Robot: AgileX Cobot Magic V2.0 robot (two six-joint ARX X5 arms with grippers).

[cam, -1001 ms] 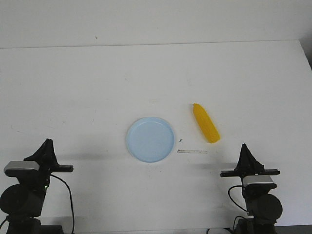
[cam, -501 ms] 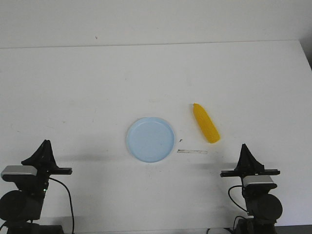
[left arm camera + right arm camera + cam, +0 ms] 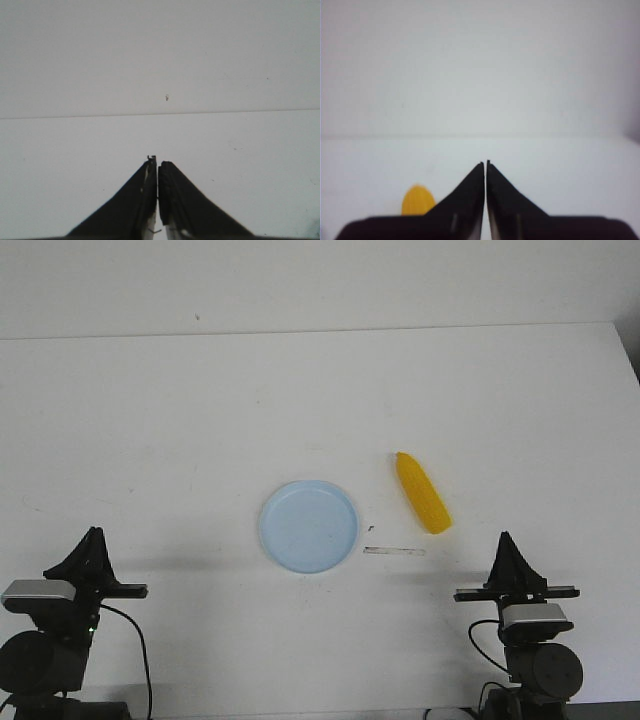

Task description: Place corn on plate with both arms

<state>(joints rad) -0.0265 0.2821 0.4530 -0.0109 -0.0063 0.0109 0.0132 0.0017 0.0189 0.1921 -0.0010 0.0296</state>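
The yellow corn (image 3: 422, 493) lies on the white table just right of the pale blue plate (image 3: 309, 526), apart from it, its narrow end pointing away. The plate holds nothing. My left gripper (image 3: 93, 533) is shut and empty at the front left, far from both; in the left wrist view (image 3: 157, 160) it points over bare table. My right gripper (image 3: 507, 537) is shut and empty at the front right, nearer than the corn and to its right. In the right wrist view (image 3: 485, 162) the corn's blunt end (image 3: 417, 200) shows beside the fingers.
A thin pale strip (image 3: 394, 551) lies on the table between the plate and the corn, nearer me. A small dark speck (image 3: 371, 527) sits by the plate's right rim. The table's far edge (image 3: 320, 332) meets a white wall.
The left arm has barely moved. The right arm has barely moved. The corn and plate have not moved.
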